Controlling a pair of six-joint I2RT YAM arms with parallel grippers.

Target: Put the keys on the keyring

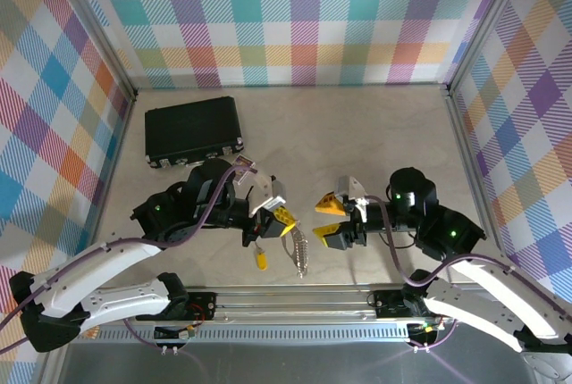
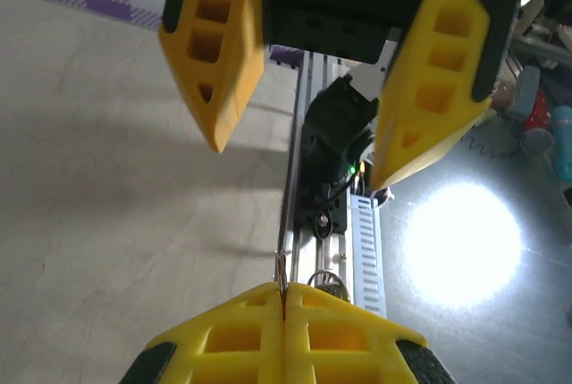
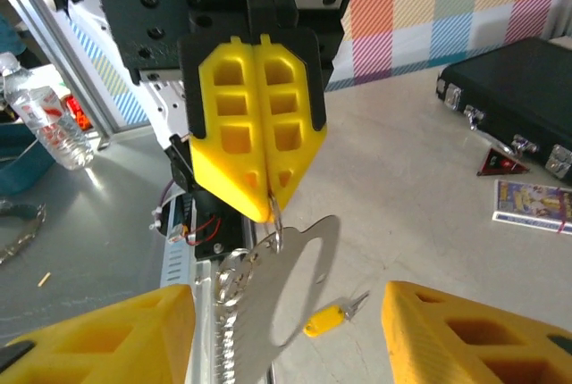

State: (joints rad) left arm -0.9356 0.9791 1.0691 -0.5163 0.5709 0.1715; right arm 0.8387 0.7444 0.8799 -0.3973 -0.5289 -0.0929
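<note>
Far left in my overhead view, a black case (image 1: 194,129) lies flat. My left gripper (image 1: 284,216) is pinched fully closed on the keyring (image 1: 301,250), which hangs edge-on, its outline hard to read; the key (image 1: 261,260) lies on the beige table (image 1: 357,134) just left of it. My right gripper (image 1: 328,218) faces it, jaws parted, holding nothing. Plaid walls (image 1: 295,18) enclose the table on three sides.

- We see the case (image 1: 195,130) on the table (image 1: 375,134), far left, behind the left gripper (image 1: 284,217).
- The keyring (image 1: 300,248) hangs from that gripper, with the right gripper (image 1: 327,216) just right of it.
- The key (image 1: 261,260) lies on the table left of the keyring.
</note>
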